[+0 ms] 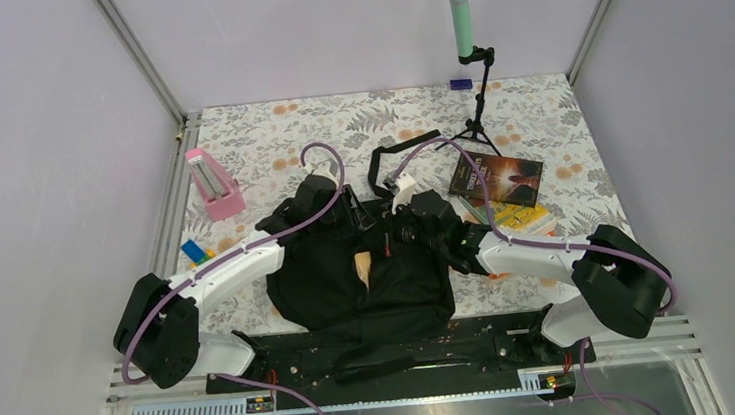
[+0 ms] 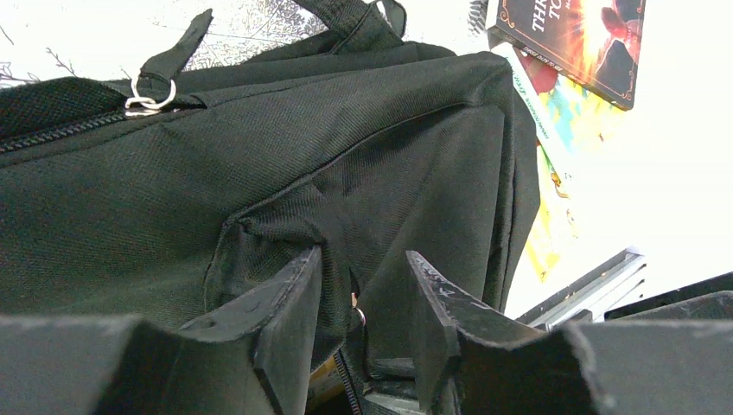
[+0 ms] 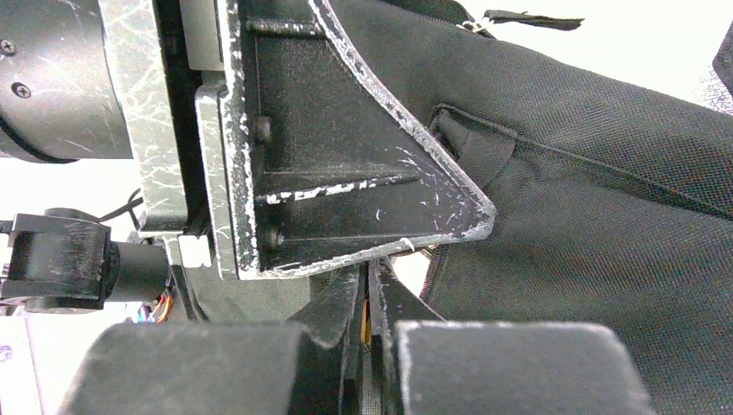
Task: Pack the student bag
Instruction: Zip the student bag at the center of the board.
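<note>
The student bag (image 1: 361, 288), a large black backpack, lies in the middle of the table between both arms. At its top edge my left gripper (image 1: 359, 213) has bunched black fabric of the student bag (image 2: 259, 147) filling the gap between its half-closed jaws, and the left gripper (image 2: 363, 255) is still part open at a fold beside a small zip ring. Close to the right of it, my right gripper (image 1: 411, 229) is shut. In its wrist view the right gripper (image 3: 368, 268) pinches a thin strip at the edge of the student bag (image 3: 605, 216), right under a left finger (image 3: 346, 173).
A dark book (image 1: 496, 178) and a yellow book (image 1: 523, 218) lie right of the bag. A pink holder (image 1: 213, 186) and small blue and yellow pieces (image 1: 195, 253) sit at the left. A tripod with a green microphone (image 1: 459, 4) stands at the back.
</note>
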Controlling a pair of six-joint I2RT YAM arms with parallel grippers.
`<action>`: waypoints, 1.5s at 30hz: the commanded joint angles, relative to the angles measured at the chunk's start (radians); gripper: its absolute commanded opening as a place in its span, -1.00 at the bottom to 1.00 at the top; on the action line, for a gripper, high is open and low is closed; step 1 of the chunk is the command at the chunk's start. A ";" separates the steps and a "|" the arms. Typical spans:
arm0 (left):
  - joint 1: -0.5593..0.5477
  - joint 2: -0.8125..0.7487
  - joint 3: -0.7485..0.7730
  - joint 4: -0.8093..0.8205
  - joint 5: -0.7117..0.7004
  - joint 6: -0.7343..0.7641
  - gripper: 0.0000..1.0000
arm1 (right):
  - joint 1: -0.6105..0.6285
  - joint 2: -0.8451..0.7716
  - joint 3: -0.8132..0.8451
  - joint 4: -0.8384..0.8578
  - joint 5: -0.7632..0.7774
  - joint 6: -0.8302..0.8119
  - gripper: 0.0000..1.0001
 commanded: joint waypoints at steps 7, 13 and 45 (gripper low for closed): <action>-0.007 0.066 0.005 0.013 0.009 -0.008 -0.64 | 0.014 -0.035 -0.006 0.039 -0.009 -0.006 -1.00; 0.004 0.059 0.062 0.045 -0.062 0.035 -1.00 | 0.020 -0.059 -0.035 0.029 0.011 0.024 -1.00; 0.189 0.035 0.092 0.185 -0.132 0.062 -1.00 | 0.133 -0.008 -0.054 -0.030 0.098 0.158 -1.00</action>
